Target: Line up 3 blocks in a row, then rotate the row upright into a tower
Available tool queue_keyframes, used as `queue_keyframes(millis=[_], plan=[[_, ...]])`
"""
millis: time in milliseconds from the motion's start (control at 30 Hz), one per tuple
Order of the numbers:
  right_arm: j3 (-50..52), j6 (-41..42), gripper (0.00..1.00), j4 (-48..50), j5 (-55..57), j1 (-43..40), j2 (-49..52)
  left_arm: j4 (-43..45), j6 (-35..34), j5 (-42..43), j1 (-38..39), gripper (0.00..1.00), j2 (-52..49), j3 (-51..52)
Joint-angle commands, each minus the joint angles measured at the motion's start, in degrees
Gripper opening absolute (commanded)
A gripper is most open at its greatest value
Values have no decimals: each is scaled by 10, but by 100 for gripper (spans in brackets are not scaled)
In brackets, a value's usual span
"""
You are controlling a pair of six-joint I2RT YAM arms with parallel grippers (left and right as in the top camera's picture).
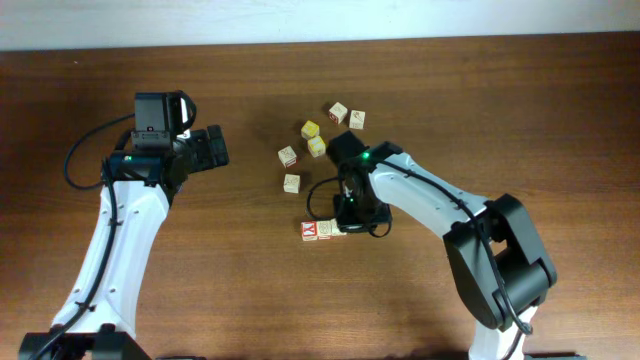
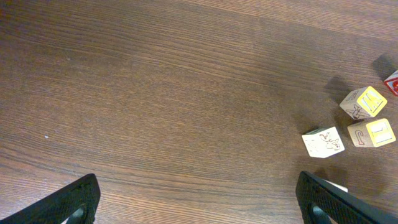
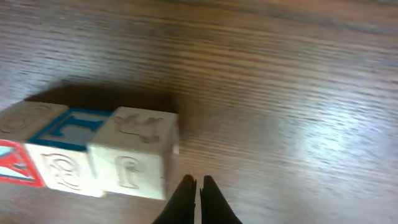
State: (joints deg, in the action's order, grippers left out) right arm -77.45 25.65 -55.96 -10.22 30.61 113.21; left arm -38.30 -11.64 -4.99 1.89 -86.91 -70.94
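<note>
The right gripper (image 3: 198,193), pinched shut and empty, sits beside the cream end block (image 3: 134,155) of the three-block row (image 1: 322,230) near the middle of the desk (image 1: 560,100) — it should open, straddle that block squarely, and turn it without nudging the neighbours.

Right wrist view: the whole frame is blurred. The prints on the cream end block (image 3: 134,155) cannot be read. The red-framed block (image 3: 13,163) is cut by the left edge, and only part of it is seen. The right gripper (image 3: 199,188) is clipped by the bottom edge.

Overhead: the right gripper's tips are covered by its own wrist. The cream end block is largely hidden beneath. Letters on the loose cubes (image 1: 291,183) are too small to be told.

Left wrist view: the left gripper (image 2: 202,202) has its fingers (image 2: 78,202) clipped at the bottom edge. A red-marked cube (image 2: 393,83) is cut by the right edge.
</note>
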Motion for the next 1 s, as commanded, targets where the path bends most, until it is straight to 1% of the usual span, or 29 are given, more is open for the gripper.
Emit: queue_keyframes(millis=[0, 100, 167, 200, 233, 267, 333, 367, 400, 500, 533, 600, 633, 700, 800, 867, 967], plan=[[-37, -26, 6, -30, 3, -43, -42, 1, -5, -9, -2, 99, -2, -6], [-49, -53, 8, -54, 3, -84, -116, 1, -5, -9, -2, 99, -2, -6], [-49, -127, 17, -57, 1, -101, -150, 1, -5, -9, -2, 99, -2, -6], [-49, -132, 17, -58, 1, -104, -151, 1, -5, -9, -2, 99, -2, -6], [-44, -132, 17, -47, -29, -103, -144, 1, -6, 1, -2, 99, -2, -6], [-39, -132, 17, -30, -48, -100, -137, 0, -6, 35, -2, 99, -2, -6], [-24, -132, 17, 33, -63, -82, -113, 0, -5, 85, -2, 99, -2, -6], [-24, -132, 16, 59, -63, -69, -96, 1, -6, 87, -2, 99, -2, -6], [-24, -127, 12, 93, -57, -47, -73, 7, -5, 86, -2, 99, -2, -6], [-24, -64, 7, 118, 6, -12, -38, 16, -6, 76, -2, 99, -3, -6], [-24, -45, 7, 124, 29, -1, -25, 16, -6, 76, -1, 100, -3, -6], [-24, -31, 6, 139, 45, 14, -8, 16, -6, 75, -2, 96, -3, -6], [-24, -24, 5, 145, 50, 20, 1, 16, -6, 69, -2, 92, -3, -6], [-24, -6, 4, 145, 49, 31, 22, 16, -27, 67, -2, 90, -3, -6], [-23, 0, 4, 134, 49, 40, 26, 17, -34, 67, -2, 91, -3, -6], [-22, 4, 4, 122, 49, 47, 26, 17, -34, 67, -2, 95, -3, -6], [-22, 4, 4, 111, 49, 50, 26, 17, -34, 67, -2, 97, -3, -6]])
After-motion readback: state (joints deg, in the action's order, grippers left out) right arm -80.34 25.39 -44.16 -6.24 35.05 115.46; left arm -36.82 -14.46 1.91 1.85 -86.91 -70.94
